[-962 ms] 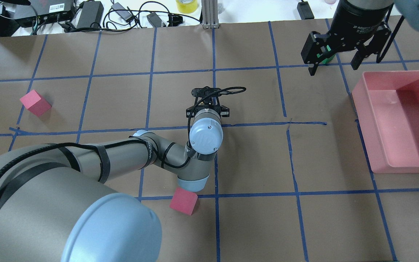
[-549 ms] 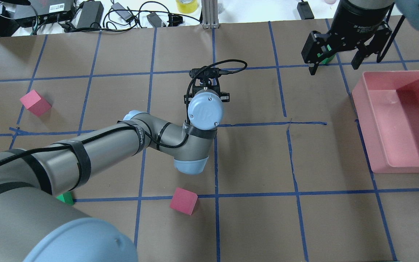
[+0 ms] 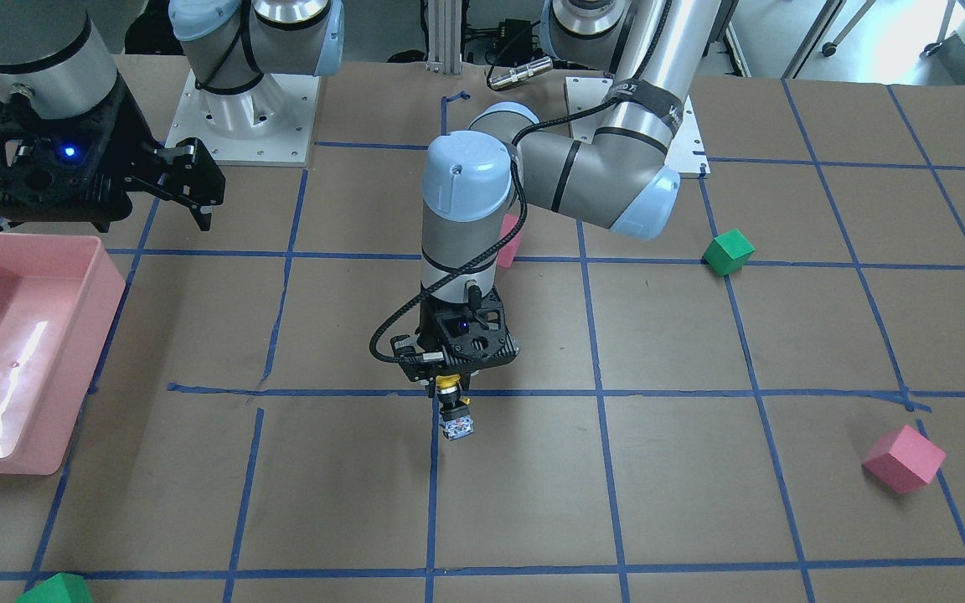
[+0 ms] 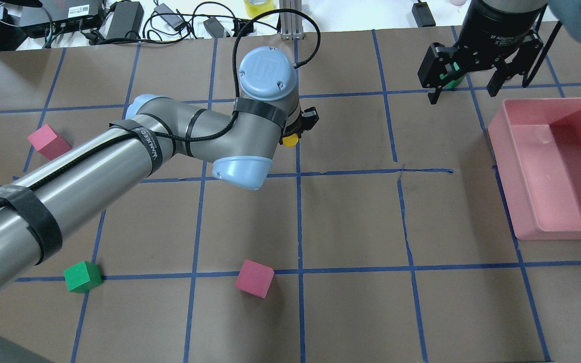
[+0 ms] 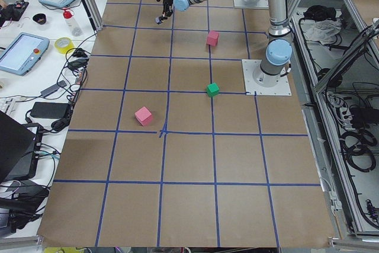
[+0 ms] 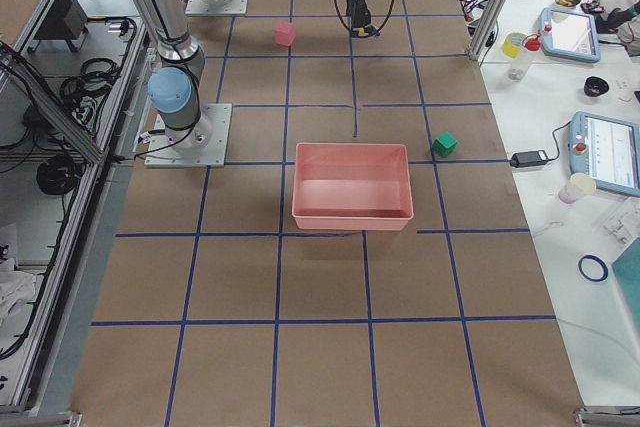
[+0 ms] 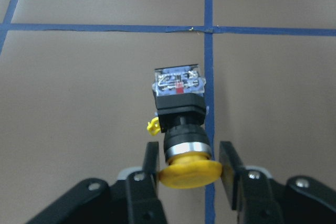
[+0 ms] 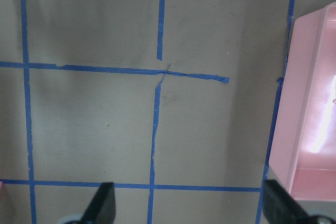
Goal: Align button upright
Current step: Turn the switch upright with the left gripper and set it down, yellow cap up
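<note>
The button (image 7: 181, 124) has a yellow cap, a black body and a silvery block base. It hangs cap-up, base down, between the fingers of my left gripper (image 7: 189, 158), which is shut on the cap. In the front-facing view the left gripper (image 3: 449, 387) holds the button (image 3: 455, 414) upright over a blue tape line at mid-table; I cannot tell whether the base touches the paper. From overhead only the yellow cap (image 4: 289, 139) shows under the wrist. My right gripper (image 4: 462, 95) is open and empty at the far right; it also shows in its wrist view (image 8: 190, 205).
A pink bin (image 4: 522, 171) stands at the right. Pink cubes (image 4: 48, 141) (image 4: 254, 278) and a green cube (image 4: 82, 276) lie on the left and front. Another green cube (image 4: 452, 80) sits under the right gripper. Cables and boxes line the far edge.
My left arm has risen higher above the table and its wrist has turned. The yellow cap now shows beside the wrist. The green cube at front left is uncovered. The right arm has not moved.
</note>
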